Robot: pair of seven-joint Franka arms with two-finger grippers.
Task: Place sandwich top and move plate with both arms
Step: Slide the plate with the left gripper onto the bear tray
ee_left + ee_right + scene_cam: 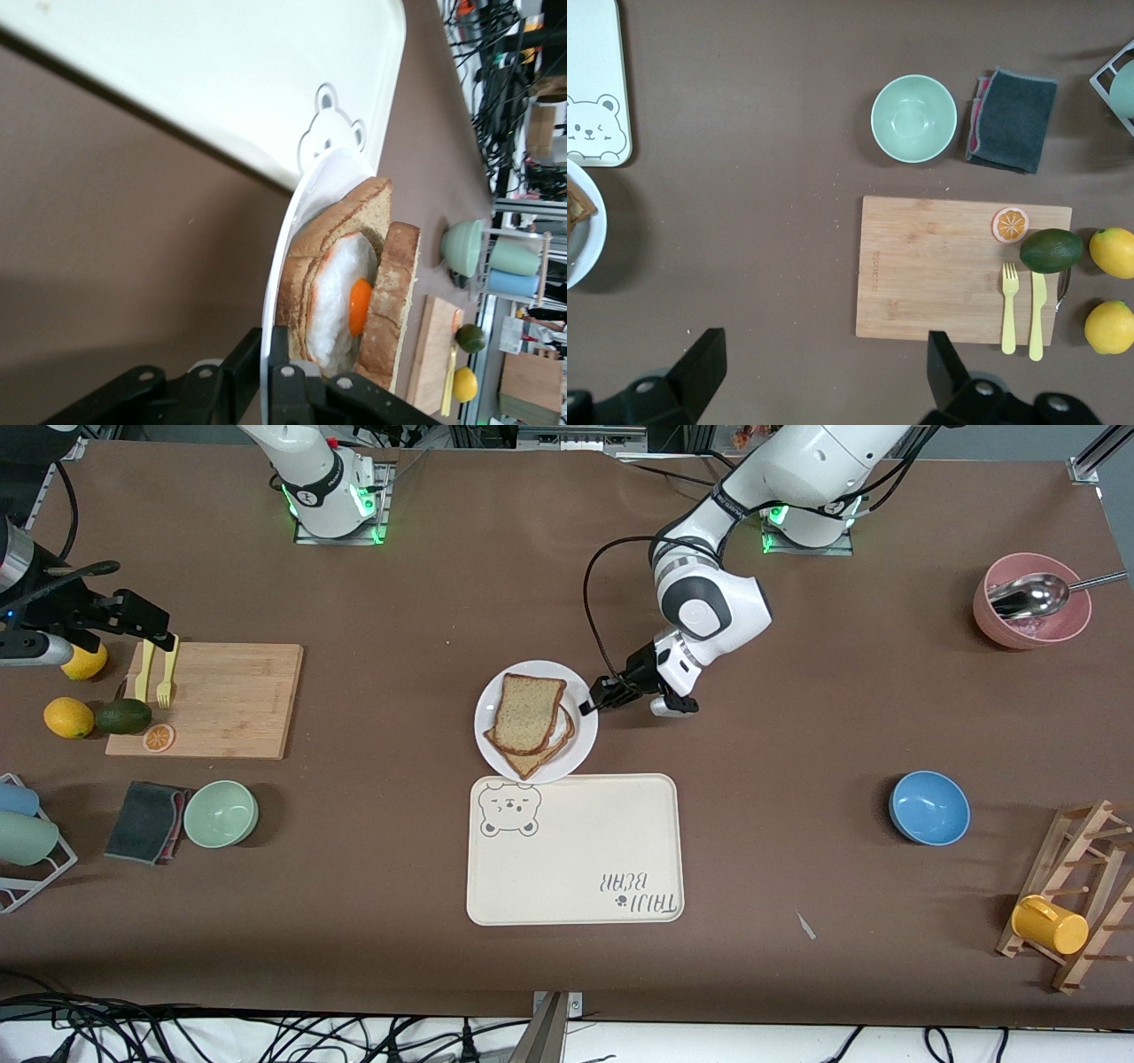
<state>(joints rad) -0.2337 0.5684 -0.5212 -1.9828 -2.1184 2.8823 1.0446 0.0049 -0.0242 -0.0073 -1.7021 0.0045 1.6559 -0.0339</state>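
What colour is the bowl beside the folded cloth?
Pale green bowl, clearest in the right wrist view.

Tray point(576, 850) touches plate point(536, 722) rim on camera side; left gripper point(592, 701) occupies rim toward left arm.

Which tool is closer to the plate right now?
Left. The left tool is shut on the rim of the plate, at the edge toward the left arm's end. The right tool hangs open over the cutting board, well away.

White plate point(576, 757); light-tan speckled, brown-crusted sandwich top point(528, 712); cream tray point(585, 850) with bear print; pale green bowl point(221, 813); blue bowl point(928, 807); yellow fork point(1008, 310)
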